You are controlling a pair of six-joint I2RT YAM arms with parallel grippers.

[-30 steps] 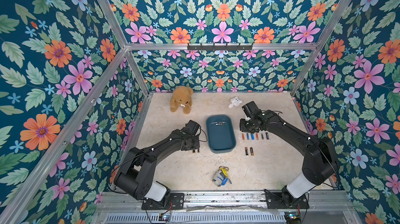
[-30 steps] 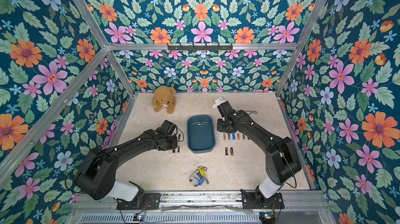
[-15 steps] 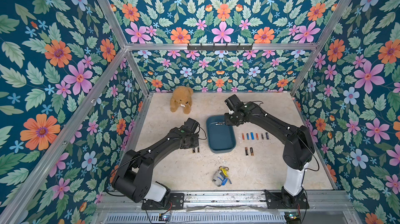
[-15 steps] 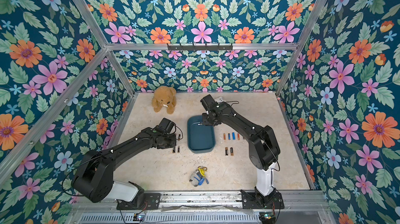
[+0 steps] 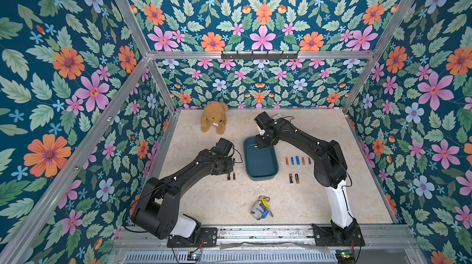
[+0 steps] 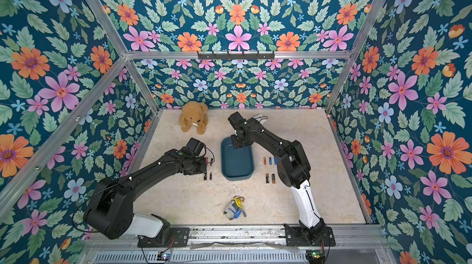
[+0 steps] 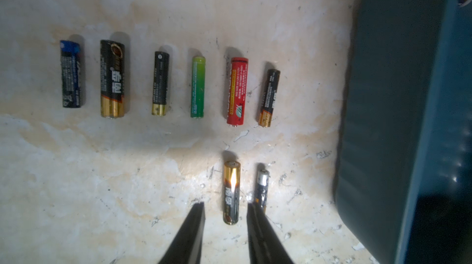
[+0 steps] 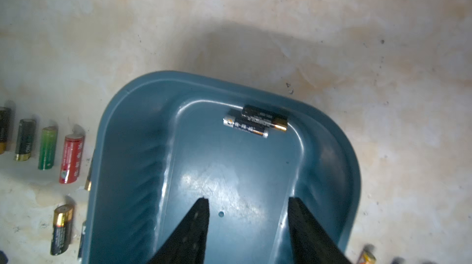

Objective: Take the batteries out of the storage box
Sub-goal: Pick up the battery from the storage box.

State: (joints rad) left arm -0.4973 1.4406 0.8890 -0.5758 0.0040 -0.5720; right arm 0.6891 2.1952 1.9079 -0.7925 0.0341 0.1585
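Centrally, storage box (image 5: 260, 165): sat at the middle of the frame in both top views, flat on the pale counter (image 5: 204, 199).
Batteries in box: two black cells (image 8: 255, 122) lay side by side, touching, against one end wall.
Right pincer (image 8: 247, 201): hung over the box floor, released, jaws spread with nothing between them.
Right arm (image 5: 306, 145): reached from the lower right of the frame to the box's upper end.
Left pincer (image 7: 226, 204): released; its fingers (image 7: 196, 224) straddled a black-and-gold battery (image 7: 231, 196) with a gap on each side. Whether they touched the counter could not be told.
Neighbour: a slimmer dark cell (image 7: 262, 186) lay just beside that battery, partly behind one finger.
Left row: six batteries (image 7: 198, 86) lay parallel and apart beside the box, among them blue, green and red ones.
Right of box: six cells (image 5: 297, 160) lay in a row, with a pair (image 5: 293, 178) below them.
Teddy bear (image 5: 214, 121): sat to the upper left of the box, well apart.
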